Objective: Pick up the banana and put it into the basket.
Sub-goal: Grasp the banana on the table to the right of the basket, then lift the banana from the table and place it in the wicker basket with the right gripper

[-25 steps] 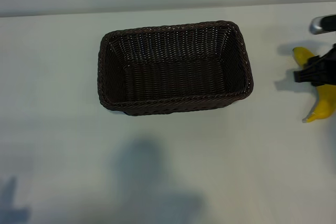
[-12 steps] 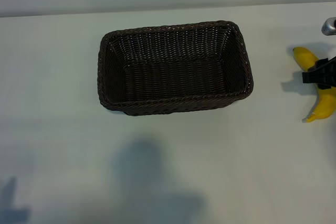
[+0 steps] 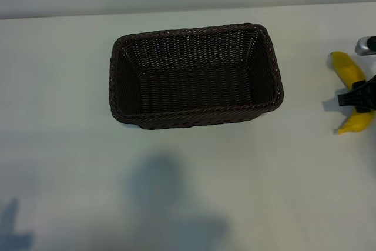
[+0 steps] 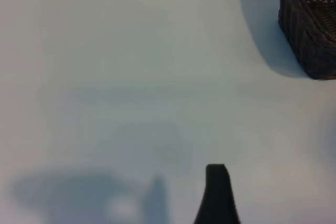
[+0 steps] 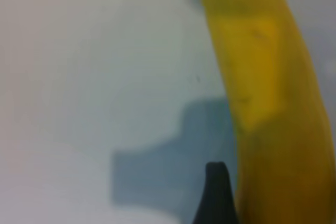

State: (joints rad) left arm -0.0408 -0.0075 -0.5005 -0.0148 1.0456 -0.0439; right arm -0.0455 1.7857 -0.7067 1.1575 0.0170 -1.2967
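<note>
The yellow banana point(image 3: 346, 67) lies on the white table at the far right, well clear of the basket. My right gripper point(image 3: 359, 99) hangs across its middle, open, hiding part of it. In the right wrist view one dark fingertip point(image 5: 216, 177) stands right beside the banana point(image 5: 257, 77), with the other finger out of frame. The dark brown wicker basket point(image 3: 194, 30) sits empty at the table's centre. My left arm is out of the exterior view. Its wrist view shows one fingertip point(image 4: 216, 174) over bare table, open, with a basket corner point(image 4: 310, 35) farther off.
A metal part of the right arm point(image 3: 365, 45) shows at the right edge above the banana. White table surface surrounds the basket on all sides. Arm shadows fall on the near side of the table point(image 3: 170, 198).
My right gripper has slid toward the right edge and a little nearer along the banana. The banana and the basket stay about where they were.
</note>
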